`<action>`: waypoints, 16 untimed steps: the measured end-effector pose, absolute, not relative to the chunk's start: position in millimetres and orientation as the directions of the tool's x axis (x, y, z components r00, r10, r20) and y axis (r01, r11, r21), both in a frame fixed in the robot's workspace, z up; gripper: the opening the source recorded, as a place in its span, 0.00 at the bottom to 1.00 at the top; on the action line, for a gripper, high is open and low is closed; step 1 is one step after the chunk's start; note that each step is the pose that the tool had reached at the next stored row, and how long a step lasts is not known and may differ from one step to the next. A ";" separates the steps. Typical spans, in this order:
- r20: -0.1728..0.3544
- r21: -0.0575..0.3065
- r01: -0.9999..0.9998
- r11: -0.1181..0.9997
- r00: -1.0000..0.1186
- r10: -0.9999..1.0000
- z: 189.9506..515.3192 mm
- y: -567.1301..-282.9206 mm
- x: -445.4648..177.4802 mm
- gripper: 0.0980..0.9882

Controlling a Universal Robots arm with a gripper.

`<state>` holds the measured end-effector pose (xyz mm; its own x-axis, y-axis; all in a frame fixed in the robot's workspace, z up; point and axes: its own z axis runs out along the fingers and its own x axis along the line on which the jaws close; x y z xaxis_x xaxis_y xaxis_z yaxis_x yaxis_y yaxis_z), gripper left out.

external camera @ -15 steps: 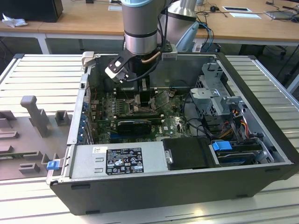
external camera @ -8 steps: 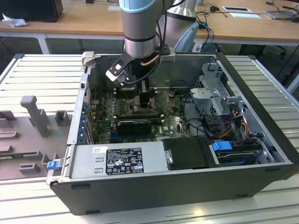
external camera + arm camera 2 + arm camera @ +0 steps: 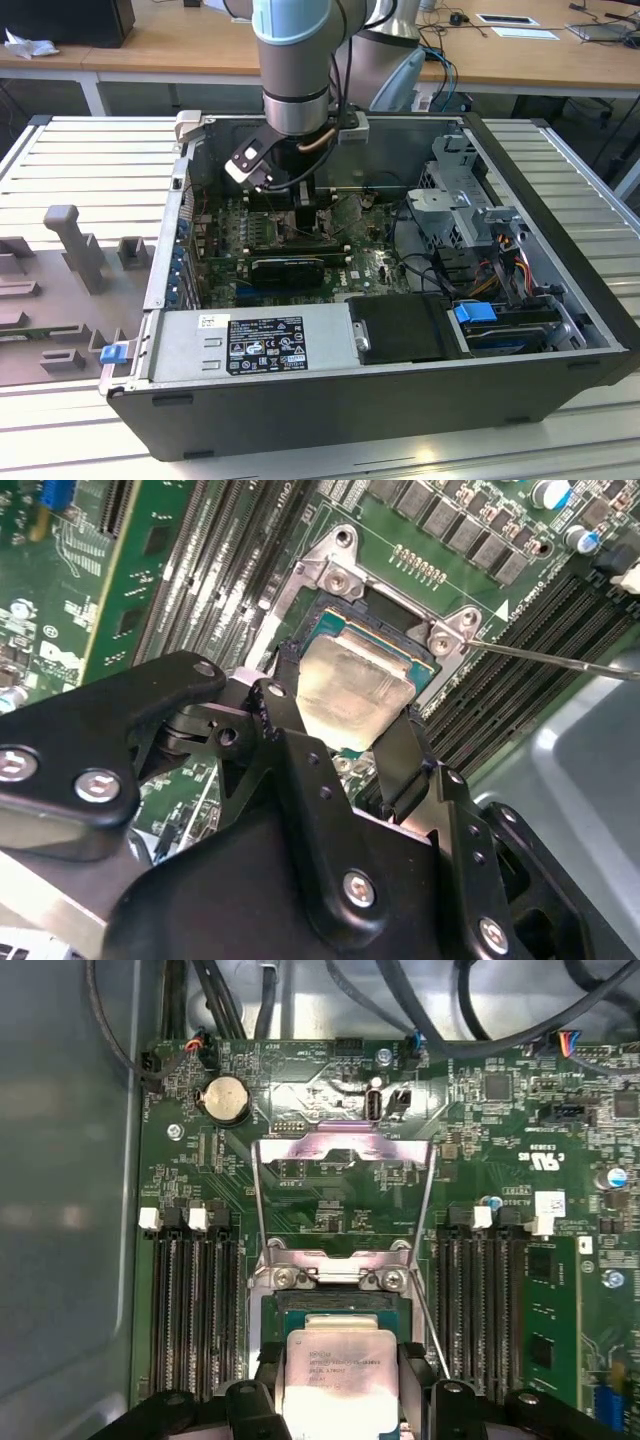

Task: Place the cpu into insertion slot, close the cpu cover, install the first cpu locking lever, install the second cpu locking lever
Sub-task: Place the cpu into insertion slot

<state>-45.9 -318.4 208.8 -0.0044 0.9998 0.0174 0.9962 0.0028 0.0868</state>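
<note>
1 ribbed metal desk (image 3: 90, 150), and on it a big dark computer case (image 3: 350, 410) lying open, with the grey arm (image 3: 290, 60) reaching down into it. That the layout? — A

Yep. In the exterior view the arm comes down over the green motherboard (image 3: 375, 262) inside the case. — B

And the gripper (image 3: 345, 708)? — A

Clenched on the cpu (image 3: 352, 680). In both wrist views its 2 black fingers (image 3: 415, 1365) pinch the pale silver square from opposite edges. — B

Cover? — A

The cpu cover (image 3: 345, 1150) is flipped open. It lies back over the board beyond the slot, on the side away from the gripper, hinged at the slot's edge. Rows of black memory slots (image 3: 195, 1310) run along both sides. — B

Where's the chip sitting, then? — A

Right at the insertion slot (image 3: 335, 1303), covering most of the dark square, with the silvery rim showing around it. In the second wrist view it looks a bit tilted. Can't tell if it's seated. — B

Anything smaller? — A

1 thin wire lever (image 3: 550, 658), sticking out from a corner of the rim across the memory slots. — B
</note>
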 end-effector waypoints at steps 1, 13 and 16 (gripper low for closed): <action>0.017 0.087 0.996 0.003 -0.004 1.000 207.0 -318.1 -45.7 0.50; 0.017 0.086 0.996 0.003 -0.004 1.000 199.4 -317.6 -44.0 0.50; 0.017 0.086 0.996 0.003 -0.004 1.000 199.4 -317.6 -44.0 0.50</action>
